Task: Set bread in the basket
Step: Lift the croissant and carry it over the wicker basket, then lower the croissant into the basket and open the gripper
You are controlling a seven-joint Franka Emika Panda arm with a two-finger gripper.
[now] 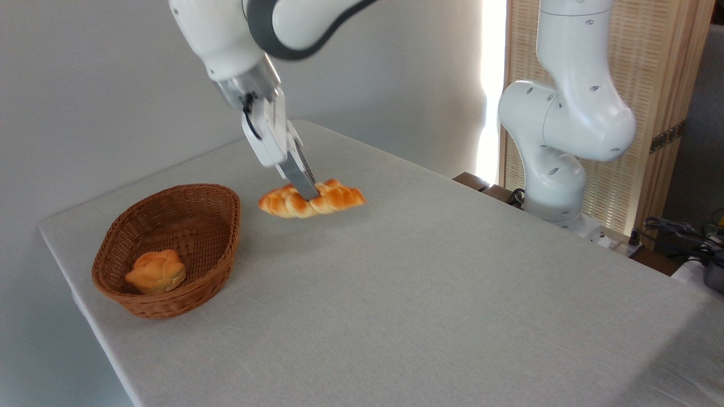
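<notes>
The bread [334, 199], a long braided golden-orange loaf, is near the middle-left of the table, just right of the basket. My gripper [307, 194] reaches down at a slant from the upper left, its fingers closed across the loaf's middle. The near finger [300, 172] covers part of the crust. A faint shadow lies below the loaf, which looks slightly raised off the cloth. The brown woven wicker basket [223, 198] stands at the table's left end, a short gap away from the loaf.
A small round knotted orange bun [155, 271] lies inside the basket at its near end. The arm's white base [557, 169] stands behind the table's right side. Cables [679, 229] lie at the far right. The table's left edge runs close to the basket.
</notes>
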